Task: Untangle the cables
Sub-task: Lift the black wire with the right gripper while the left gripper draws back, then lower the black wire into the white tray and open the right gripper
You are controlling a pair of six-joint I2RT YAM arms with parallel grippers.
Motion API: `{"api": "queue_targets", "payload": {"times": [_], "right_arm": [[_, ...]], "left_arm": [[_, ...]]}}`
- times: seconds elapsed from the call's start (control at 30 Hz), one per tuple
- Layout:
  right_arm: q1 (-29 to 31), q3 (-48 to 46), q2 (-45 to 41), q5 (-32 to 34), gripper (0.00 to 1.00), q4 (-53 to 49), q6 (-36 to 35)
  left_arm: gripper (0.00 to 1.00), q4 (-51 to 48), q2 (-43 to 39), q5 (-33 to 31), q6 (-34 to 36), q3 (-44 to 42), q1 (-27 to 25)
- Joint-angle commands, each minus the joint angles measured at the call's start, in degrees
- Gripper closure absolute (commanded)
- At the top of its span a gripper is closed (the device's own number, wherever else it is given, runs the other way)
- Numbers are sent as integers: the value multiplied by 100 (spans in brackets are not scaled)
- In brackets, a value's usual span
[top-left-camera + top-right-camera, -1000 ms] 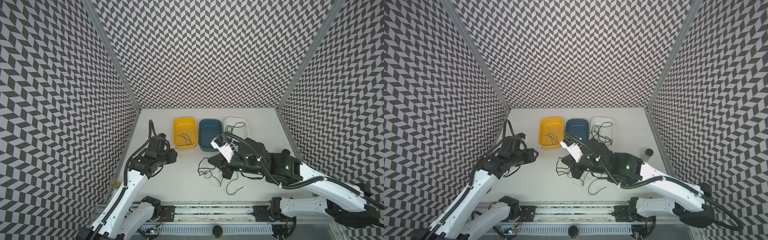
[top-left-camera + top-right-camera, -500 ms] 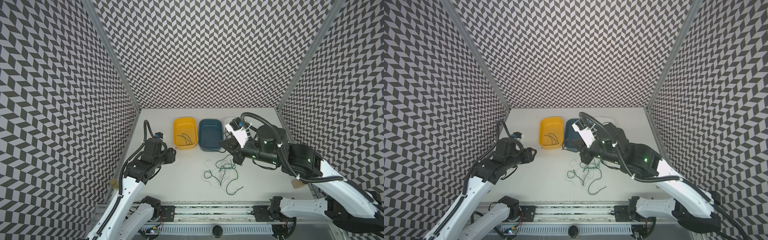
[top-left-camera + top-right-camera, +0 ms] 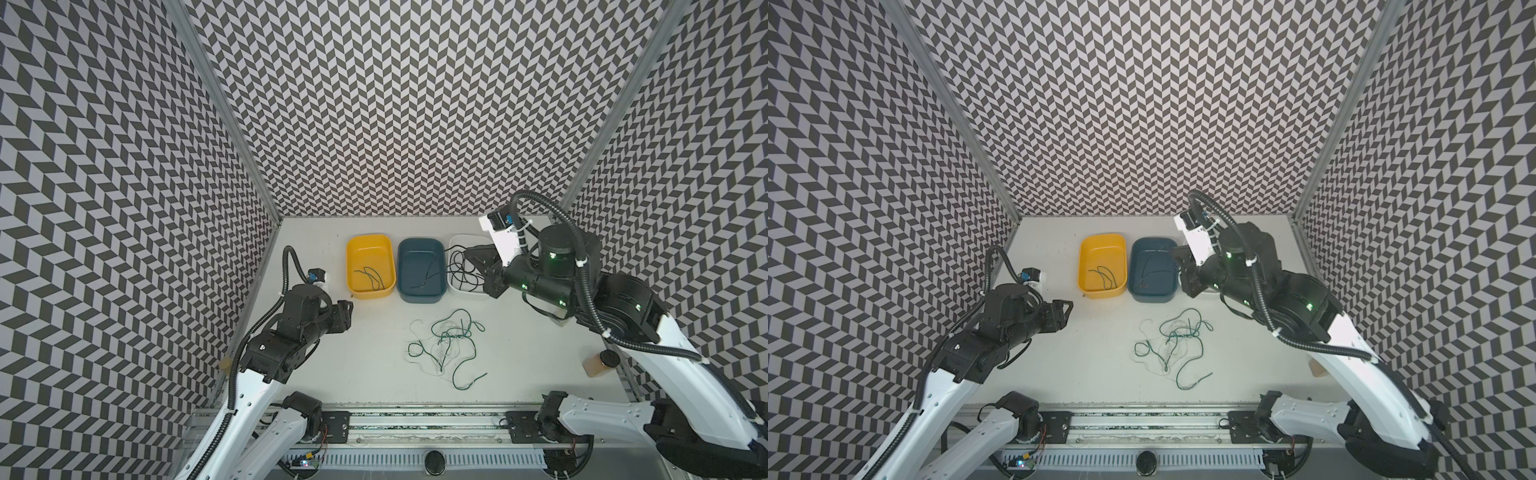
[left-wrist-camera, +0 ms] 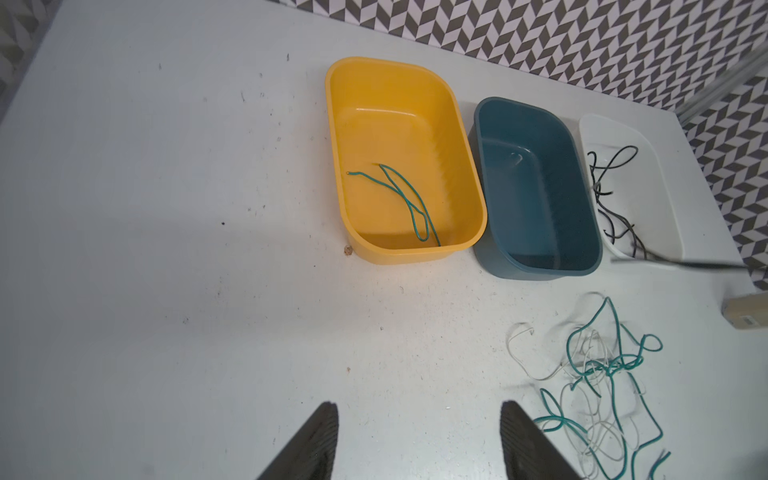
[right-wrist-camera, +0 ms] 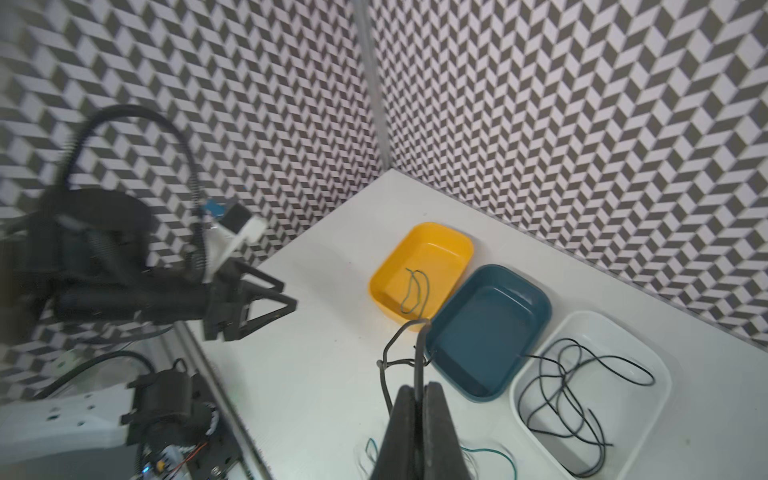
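Cables: green and white strands lie tangled on the table just in front of the blue tray; black ones coil in the white tray just right of it, and one green piece sits in the yellow tray on its left. Right gripper hangs raised near the blue tray's right rim, fingers pinched tight on a black cable. Left gripper hovers left of the yellow tray, fingers spread wide, empty.

White table with yellow bin, teal bin, white bin, tangled cables, amber jar.
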Motion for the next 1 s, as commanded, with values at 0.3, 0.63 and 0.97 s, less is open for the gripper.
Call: {"api": "queue_targets", "payload": {"times": [0.3,0.63,0.97], "right_arm": [[-1899,-456,565,-613,100,899,949],[-2489,-1107,1588,-665,100,2286,1404],[-2607,-1110,3025,-298,100,2861,1504]], "left_arm": [[0,359,-461,-338,-62,-343,-133],[0,346,-532,-478,-53,-373,-321],[0,359,-478,-505,-27,-375,-365]]}}
